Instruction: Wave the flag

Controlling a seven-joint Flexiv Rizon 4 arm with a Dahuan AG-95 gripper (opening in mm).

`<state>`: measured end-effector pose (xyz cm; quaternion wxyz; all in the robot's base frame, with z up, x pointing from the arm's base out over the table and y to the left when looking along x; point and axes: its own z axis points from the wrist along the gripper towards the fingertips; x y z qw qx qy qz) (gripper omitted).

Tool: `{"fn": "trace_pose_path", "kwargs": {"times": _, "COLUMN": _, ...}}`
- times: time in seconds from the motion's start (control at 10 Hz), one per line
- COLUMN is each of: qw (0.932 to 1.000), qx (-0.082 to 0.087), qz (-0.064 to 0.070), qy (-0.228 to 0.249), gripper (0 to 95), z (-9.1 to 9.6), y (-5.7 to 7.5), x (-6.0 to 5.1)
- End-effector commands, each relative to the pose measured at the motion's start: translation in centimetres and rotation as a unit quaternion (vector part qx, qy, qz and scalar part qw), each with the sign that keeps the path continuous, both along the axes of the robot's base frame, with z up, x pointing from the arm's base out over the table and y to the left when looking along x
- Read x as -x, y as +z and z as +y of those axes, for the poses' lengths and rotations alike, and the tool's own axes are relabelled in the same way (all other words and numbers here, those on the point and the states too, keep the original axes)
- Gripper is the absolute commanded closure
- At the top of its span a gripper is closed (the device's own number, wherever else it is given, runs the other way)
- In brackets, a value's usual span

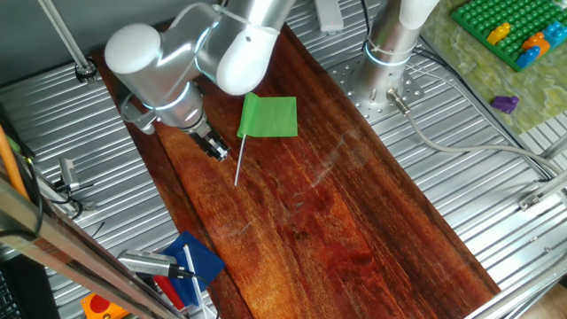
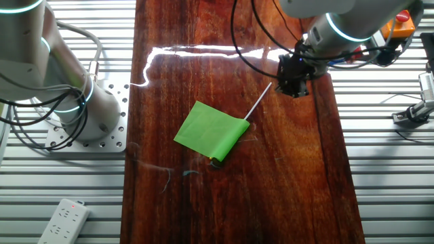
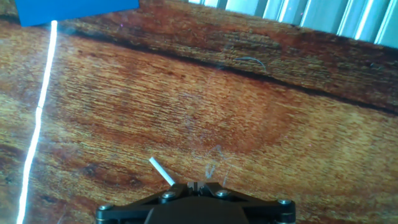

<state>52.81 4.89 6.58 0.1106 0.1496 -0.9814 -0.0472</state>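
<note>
The flag (image 1: 269,117) is bright green and lies flat on the dark wooden board (image 1: 337,213). Its thin white stick (image 1: 237,164) points toward the near left. It also shows in the other fixed view (image 2: 211,130) with its stick (image 2: 259,102) running up to the gripper. My gripper (image 1: 220,152) hovers low just beside the stick's free end, with a small gap between them. In the other fixed view the gripper (image 2: 293,87) is right of the stick's tip. In the hand view the jaws (image 3: 198,185) are closed together, and the stick's end (image 3: 160,171) pokes out to their left.
A blue object (image 1: 197,257) and tools lie at the board's near left corner; the blue object also shows in the hand view (image 3: 74,9). My own base (image 1: 390,53) stands at the back. A green brick plate (image 1: 509,31) is far right. A power strip (image 2: 62,220) lies off the board.
</note>
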Motion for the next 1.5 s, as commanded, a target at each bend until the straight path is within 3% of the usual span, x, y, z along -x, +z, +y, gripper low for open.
{"fn": "trace_pose_path", "kwargs": {"times": 0.1, "qw": 1.0000, "qx": -0.002, "qz": 0.004, "qy": 0.001, "gripper": 95.0, "z": 0.1, "y": -0.4, "x": 0.0}}
{"fn": "trace_pose_path", "kwargs": {"times": 0.9, "qw": 1.0000, "qx": -0.004, "qz": 0.001, "qy": -0.007, "gripper": 95.0, "z": 0.9, "y": -2.3, "x": 1.1}}
{"fn": "trace_pose_path", "kwargs": {"times": 1.1, "qw": 0.9990, "qx": -0.001, "qz": -0.014, "qy": 0.043, "gripper": 95.0, "z": 1.0, "y": -2.7, "x": 1.2}}
{"fn": "trace_pose_path", "kwargs": {"times": 1.2, "qw": 0.9985, "qx": 0.000, "qz": -0.016, "qy": 0.051, "gripper": 76.0, "z": 1.0, "y": -2.7, "x": 1.2}}
{"fn": "trace_pose_path", "kwargs": {"times": 1.5, "qw": 0.9939, "qx": -0.002, "qz": -0.021, "qy": 0.108, "gripper": 76.0, "z": 1.0, "y": -2.9, "x": 1.3}}
